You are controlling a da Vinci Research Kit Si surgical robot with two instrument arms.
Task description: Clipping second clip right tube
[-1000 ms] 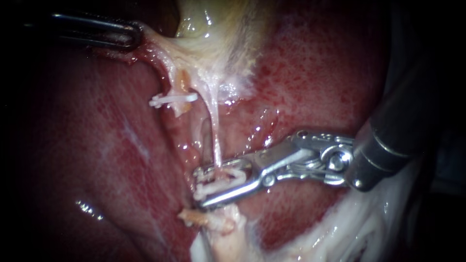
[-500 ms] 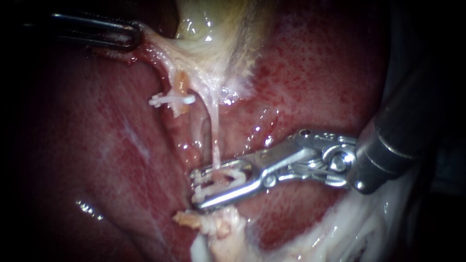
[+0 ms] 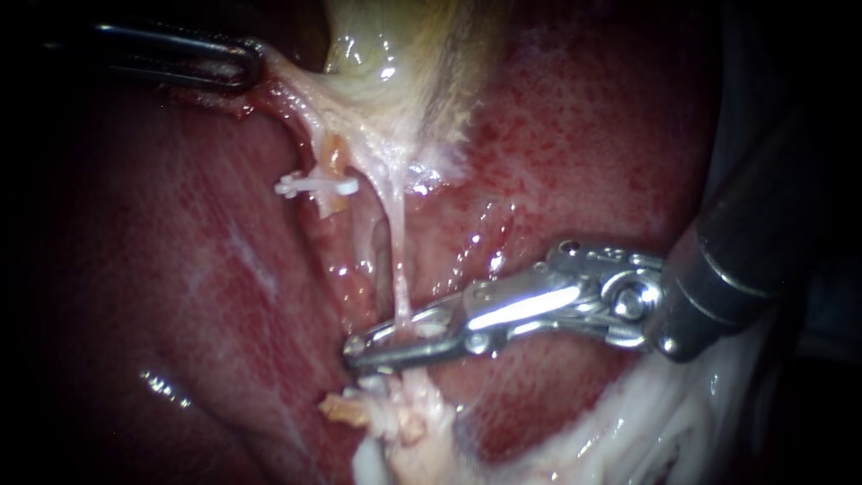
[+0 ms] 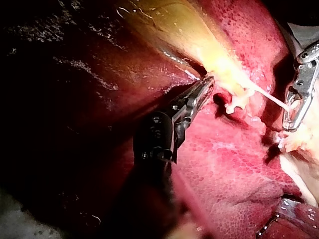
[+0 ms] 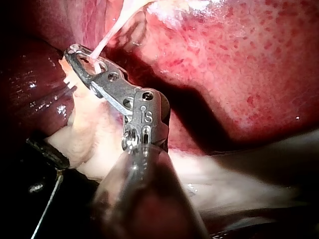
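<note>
The right tube [image 3: 398, 260] is a thin pale strand running down from the gallbladder [image 3: 404, 54]. My right instrument [image 3: 361, 350] comes in from the right, and its silver jaws are squeezed together across the tube's lower end, with a sliver of white clip showing between them. The right wrist view shows the same grip, with the right instrument [image 5: 76, 54] on the strand [image 5: 112, 30]. At the upper left, my left instrument [image 3: 250, 65] has its dark jaws shut on a fold of gallbladder tissue, holding it taut; the left instrument [image 4: 208, 83] shows the same in its wrist view.
A white clip [image 3: 314, 186] sits across the short left tube stump beside the right tube. Frayed pale tissue [image 3: 400, 418] lies just below my right jaws. Red liver [image 3: 180, 278] surrounds the site, with white fatty tissue [image 3: 646, 422] at the lower right.
My right jaws have closed from open, with a white clip loaded around the tube, to squeezed together on it. The left instrument holds still.
</note>
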